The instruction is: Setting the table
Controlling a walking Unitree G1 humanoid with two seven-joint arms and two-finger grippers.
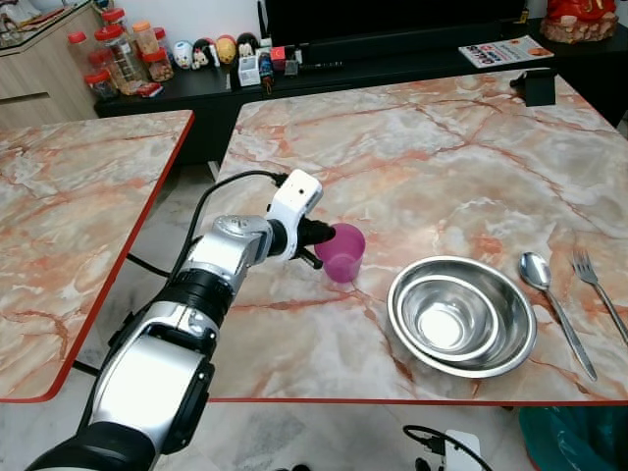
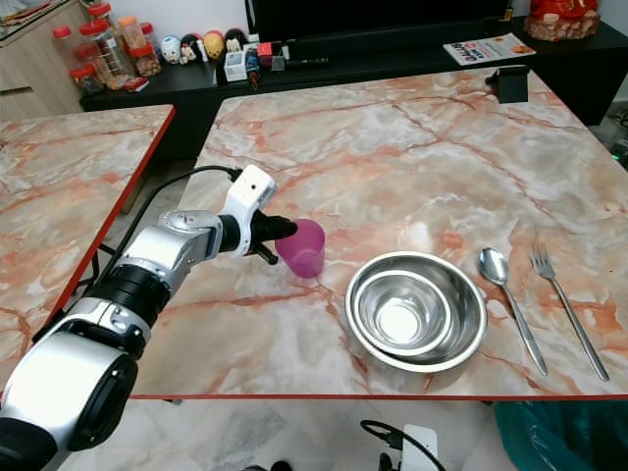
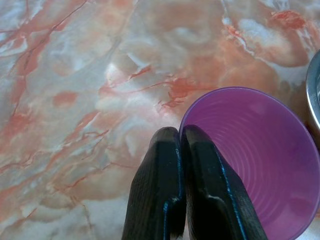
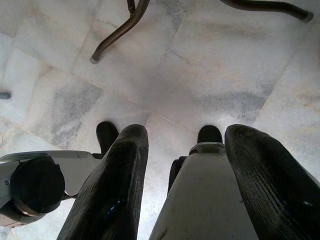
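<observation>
Purple cup point(image 1: 341, 251) upright on marble table point(image 1: 412, 157), rim pinched tight by left pincer point(image 3: 181, 145), steel bowls point(image 1: 461, 316) nearby

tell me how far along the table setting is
Done, by the look of it: the steel bowls sit nested on the marble table, with the spoon and fork laid beside them. In hand: the left end effector is pinched on the rim of the purple cup, which stands just left of the bowls. Left: releasing the cup. The right end effector hangs open over the floor.
</observation>
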